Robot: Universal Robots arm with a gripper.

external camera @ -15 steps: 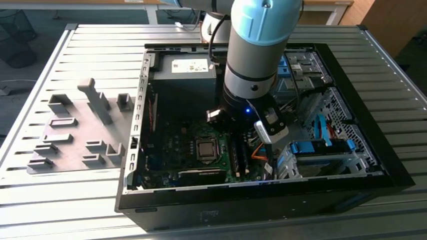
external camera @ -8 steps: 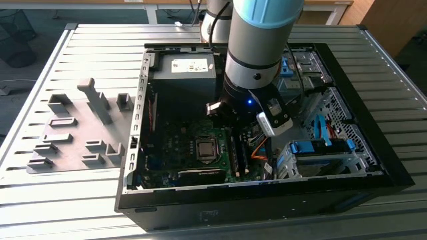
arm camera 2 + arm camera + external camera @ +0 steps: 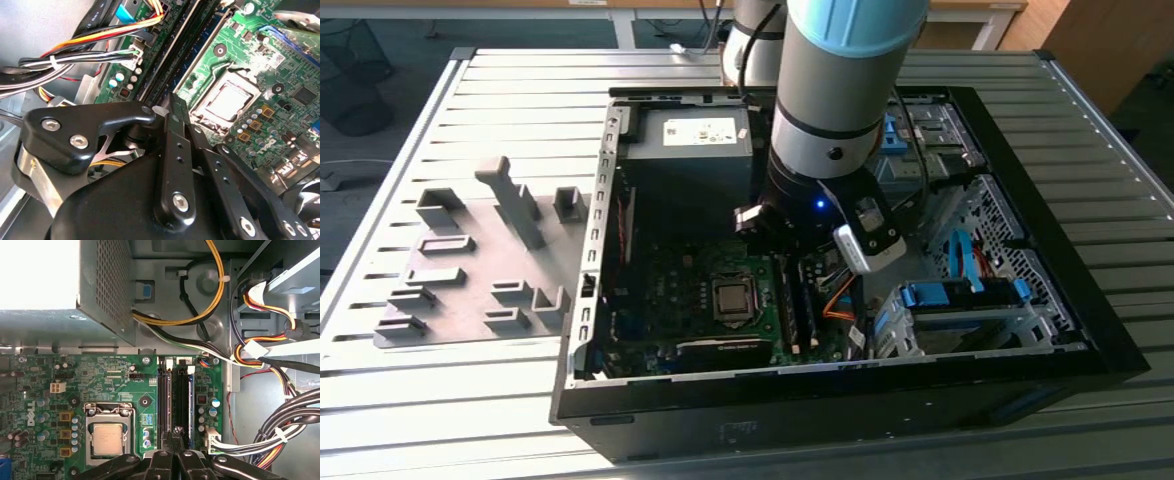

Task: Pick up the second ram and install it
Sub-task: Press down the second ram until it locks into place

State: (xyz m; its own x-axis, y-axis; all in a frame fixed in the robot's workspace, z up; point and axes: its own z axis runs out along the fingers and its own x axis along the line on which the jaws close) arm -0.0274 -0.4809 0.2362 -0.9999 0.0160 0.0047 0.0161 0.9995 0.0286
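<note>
My gripper (image 3: 176, 432) is closed down over the memory slots (image 3: 175, 395), fingertips together. I judge the second ram (image 3: 183, 400) seated beside the first; I hold nothing.

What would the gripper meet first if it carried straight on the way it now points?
Most likely the RAM slots on the motherboard: in the first wrist view the gripper points right along them, beside the CPU socket. How far above them it sits is unclear.
</note>
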